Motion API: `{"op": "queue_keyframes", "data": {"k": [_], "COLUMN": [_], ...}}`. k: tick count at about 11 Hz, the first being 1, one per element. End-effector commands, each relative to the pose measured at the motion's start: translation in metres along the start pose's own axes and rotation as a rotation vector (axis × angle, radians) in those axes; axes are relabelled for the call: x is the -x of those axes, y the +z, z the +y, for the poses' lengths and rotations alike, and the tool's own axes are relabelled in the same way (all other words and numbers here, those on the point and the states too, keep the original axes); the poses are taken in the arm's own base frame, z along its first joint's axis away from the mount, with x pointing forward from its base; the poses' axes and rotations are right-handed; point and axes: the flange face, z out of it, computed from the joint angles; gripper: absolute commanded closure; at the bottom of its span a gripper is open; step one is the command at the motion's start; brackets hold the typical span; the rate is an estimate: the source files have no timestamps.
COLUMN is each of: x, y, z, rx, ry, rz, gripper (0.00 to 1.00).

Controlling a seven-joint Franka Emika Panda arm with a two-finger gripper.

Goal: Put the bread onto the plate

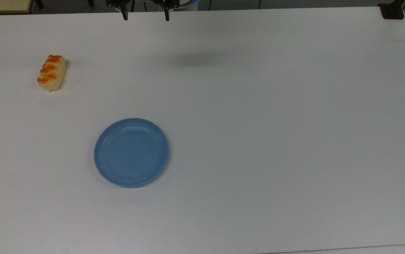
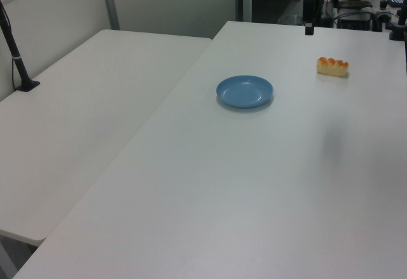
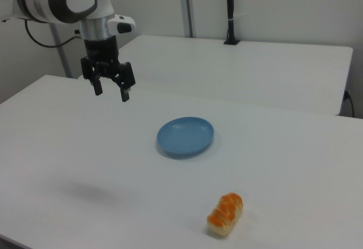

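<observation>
A: Where is the bread (image 3: 226,214)?
B: It lies on the white table (image 3: 295,164), well apart from the blue plate (image 3: 185,136), which holds nothing.
A: And the gripper (image 3: 111,91)?
B: It hangs high above the table, fingers spread wide, grasping nothing.

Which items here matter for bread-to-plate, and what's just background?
Job:
bread
plate, nothing on it
gripper, open, raised above the table

Background:
second table alongside
black post on it
</observation>
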Motion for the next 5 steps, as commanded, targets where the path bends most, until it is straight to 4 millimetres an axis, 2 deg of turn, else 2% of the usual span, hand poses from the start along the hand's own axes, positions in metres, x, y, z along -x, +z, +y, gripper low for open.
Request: {"op": "queue_keyframes", "data": {"k": [1,5], "x": [-0.0118,-0.0112], "y": [-0.0015,-0.0023], "z": [0.0093,0.015], "rx": [-0.006,-0.011], "ry": [0.038,0.048], "rz": [0.055,0.057], "gripper": [0.0,0.0]}}
